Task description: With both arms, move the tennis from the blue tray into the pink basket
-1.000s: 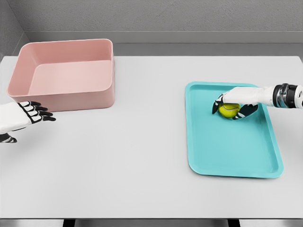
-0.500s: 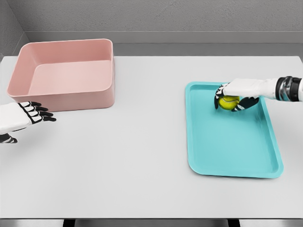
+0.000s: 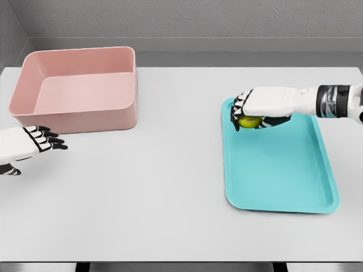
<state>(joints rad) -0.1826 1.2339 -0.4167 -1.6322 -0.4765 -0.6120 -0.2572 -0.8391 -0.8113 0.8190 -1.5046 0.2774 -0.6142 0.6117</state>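
Note:
A yellow-green tennis ball (image 3: 248,121) hangs just above the far left corner of the blue tray (image 3: 278,175), mostly covered by my right hand (image 3: 249,113), whose fingers are shut on it from above. The pink basket (image 3: 79,88) stands at the table's far left and holds nothing that I can see. My left hand (image 3: 45,140) hovers low over the table just in front of the basket's near wall, its fingers spread and holding nothing.
The white table (image 3: 159,187) stretches between basket and tray. A grey wall runs behind the table's far edge.
The right hand has lifted the ball and carried it left, from the tray's far middle to its far left corner. The left hand has sunk slightly and drawn back a little.

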